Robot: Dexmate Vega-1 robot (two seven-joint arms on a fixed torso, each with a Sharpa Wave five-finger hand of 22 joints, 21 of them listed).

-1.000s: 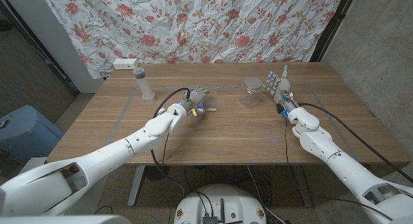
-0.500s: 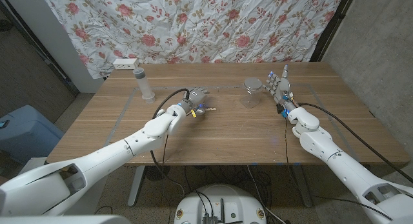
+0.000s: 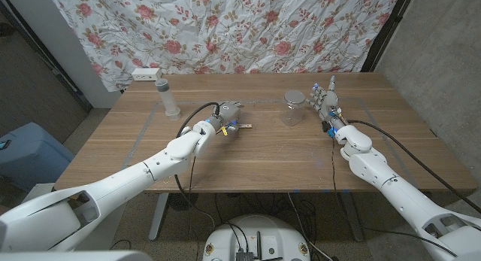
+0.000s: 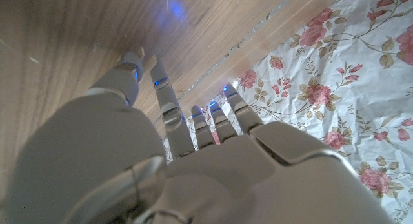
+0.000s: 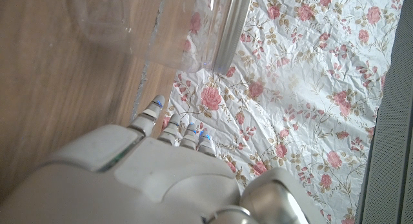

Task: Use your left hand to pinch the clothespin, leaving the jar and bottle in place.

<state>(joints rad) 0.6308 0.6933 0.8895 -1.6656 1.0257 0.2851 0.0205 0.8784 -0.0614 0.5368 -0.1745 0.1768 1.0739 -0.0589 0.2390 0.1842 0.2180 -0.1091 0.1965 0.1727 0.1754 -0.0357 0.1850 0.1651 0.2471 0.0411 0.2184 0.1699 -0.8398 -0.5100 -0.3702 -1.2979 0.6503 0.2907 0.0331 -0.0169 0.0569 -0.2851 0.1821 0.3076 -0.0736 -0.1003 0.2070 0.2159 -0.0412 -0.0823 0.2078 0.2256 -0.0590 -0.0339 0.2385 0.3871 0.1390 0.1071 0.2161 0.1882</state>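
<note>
Pinching clothespin [image 3: 242, 126], left hand [image 3: 228, 116] fingers [image 4: 169, 101] curled; right hand [image 3: 326, 103] fingers spread, upright beside jar [image 3: 291, 109].

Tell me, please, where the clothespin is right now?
In the head view, the clothespin lies mid-table at the left robot hand, between the bottle and the jar.

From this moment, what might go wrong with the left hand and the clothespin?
The left hand covers most of the clothespin, so whether it is truly pinched cannot be told; it may slip out. The jar stands close beside the right hand, so a small move there might nudge it. The bottle looks safely apart.
</note>
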